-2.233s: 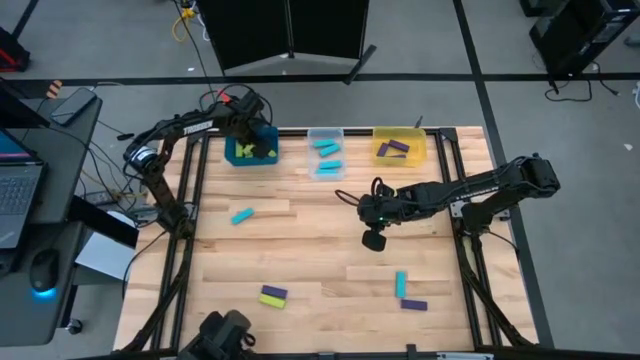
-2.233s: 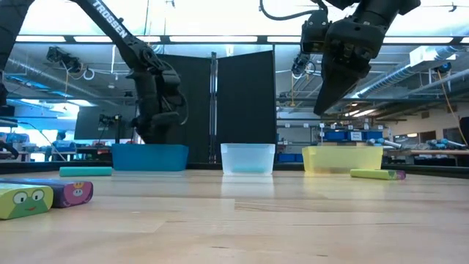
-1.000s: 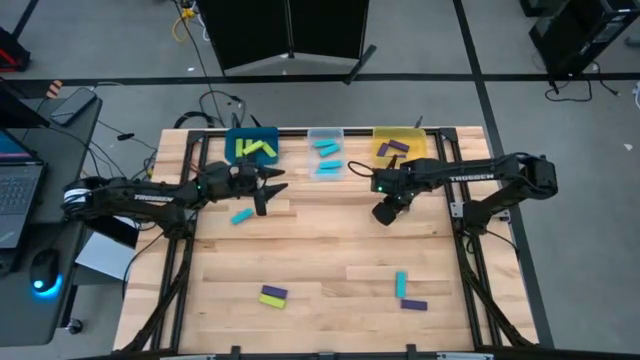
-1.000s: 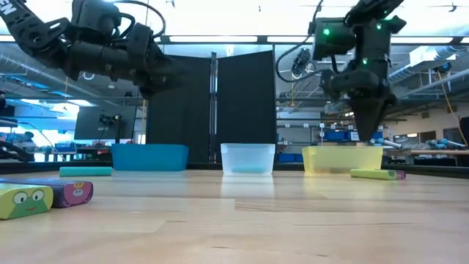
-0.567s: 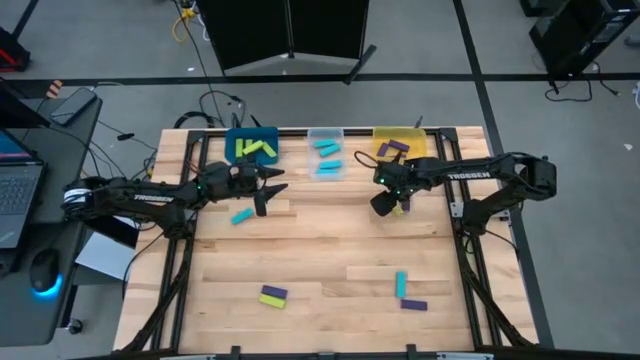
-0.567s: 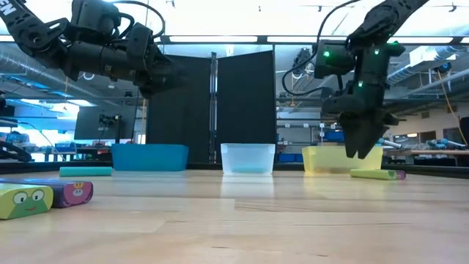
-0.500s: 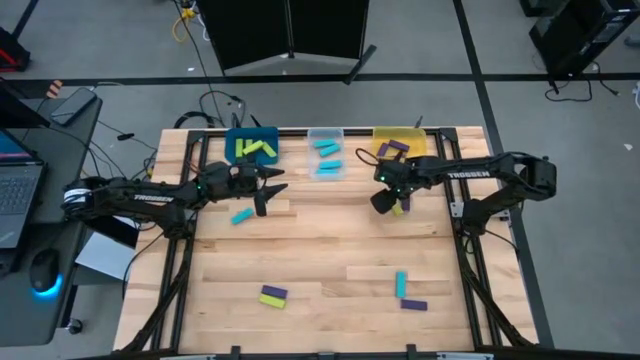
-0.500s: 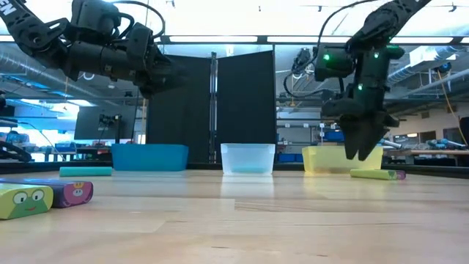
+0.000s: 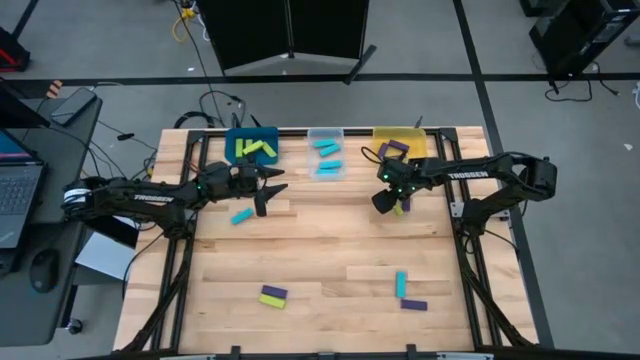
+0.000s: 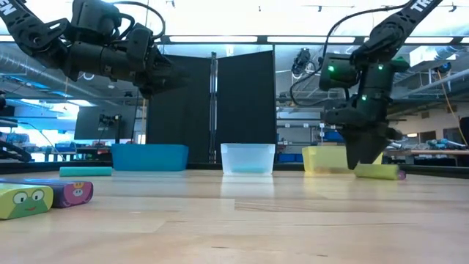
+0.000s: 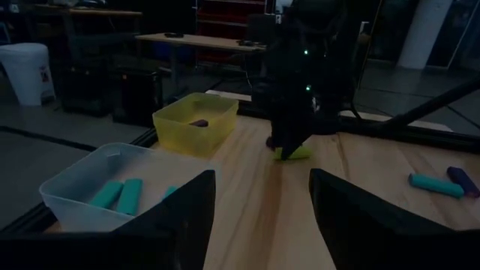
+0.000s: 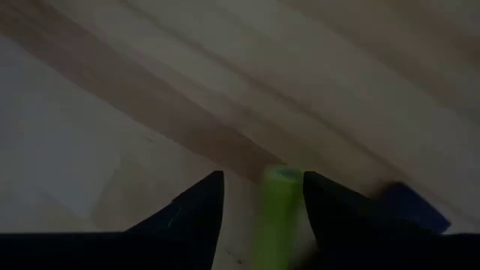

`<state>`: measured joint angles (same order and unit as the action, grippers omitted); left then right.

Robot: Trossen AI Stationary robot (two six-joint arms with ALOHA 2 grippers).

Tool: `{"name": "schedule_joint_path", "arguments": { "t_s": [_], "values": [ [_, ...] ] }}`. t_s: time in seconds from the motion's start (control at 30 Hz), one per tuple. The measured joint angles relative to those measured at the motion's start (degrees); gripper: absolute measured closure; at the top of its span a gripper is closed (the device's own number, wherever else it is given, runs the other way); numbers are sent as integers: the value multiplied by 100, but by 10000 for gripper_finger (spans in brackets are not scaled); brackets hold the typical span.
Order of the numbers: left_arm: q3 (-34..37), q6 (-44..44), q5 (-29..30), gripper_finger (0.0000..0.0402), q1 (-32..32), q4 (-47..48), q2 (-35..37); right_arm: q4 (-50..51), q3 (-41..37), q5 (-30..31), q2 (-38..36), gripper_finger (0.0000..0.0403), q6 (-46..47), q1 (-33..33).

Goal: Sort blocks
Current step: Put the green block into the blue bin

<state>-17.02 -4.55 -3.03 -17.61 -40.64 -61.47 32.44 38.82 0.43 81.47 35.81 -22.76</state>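
- I've got the right gripper [image 10: 364,163] down at the desk [image 9: 320,250] near its far right corner, fingers spread either side of a lime green block [image 12: 276,214], not clenched on it.
- A purple block [image 12: 411,208] lies just beside that green one; if I close off-centre I reckon I could nudge it or pinch both.
- The yellow bin [image 9: 400,146] sits close behind, so a careless lift might clip its wall.
- Left gripper [image 9: 262,190] hangs over the far left part of the desk, fingers parted, nothing in them, near a cyan block [image 9: 241,215].
- Bins along the far edge: the blue bin [image 9: 252,147] holds lime green blocks, the clear bin [image 9: 326,152] holds cyan ones, the yellow bin holds purple.
- Left on the desk near the front edge: a green and purple pair [image 9: 273,296] and a cyan and purple pair [image 9: 405,291].
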Motion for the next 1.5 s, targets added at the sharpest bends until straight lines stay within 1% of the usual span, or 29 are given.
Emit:
{"name": "schedule_joint_path", "arguments": {
  "t_s": [0.17, 0.3, 0.4, 0.53, 0.67, 0.8, 0.93, 1.03, 1.13, 1.23, 1.37, 1.5],
  "values": [
    [-2, -9, 0, 178, 0, 8, -2, 10, -167, -9, 2, 209, 42, 2],
    [-2, -17, 0, 178, 0, 8, -2, 14, -238, -9, 2, 218, 18, 2],
    [-2, -58, 0, 178, 0, 20, -2, -22, -316, -7, -1, 240, 32, 2],
    [-2, -168, 0, 178, 0, 79, -2, -122, -460, 4, -26, 281, 38, 2],
    [-4, -303, -23, 178, 0, 145, -2, -65, -378, 7, -16, 286, -146, 45],
    [-7, -586, -130, 178, 0, 135, -2, -20, -28, -26, 17, 286, -445, 188],
    [-7, -1103, -139, 179, 0, 111, -2, -668, 314, 29, 8, 286, -760, 468],
    [-7, -1346, -149, 183, 7, 109, -2, -1752, 421, 41, 6, 286, -985, 727],
    [-7, -1414, -267, 190, 82, 54, -2, -2757, 409, 131, 9, 286, -1211, 994],
    [-7, -1413, -330, 194, 202, 28, -2, -3844, 414, 454, 7, 286, -1477, 1271],
    [-21, -1391, -323, 193, 368, -38, -4, -5130, 414, 725, 7, 286, -1787, 1558],
    [-176, -1380, -314, 192, 604, -31, -132, -6064, 414, 836, 4, 286, -2079, 1821]
  ]
}}
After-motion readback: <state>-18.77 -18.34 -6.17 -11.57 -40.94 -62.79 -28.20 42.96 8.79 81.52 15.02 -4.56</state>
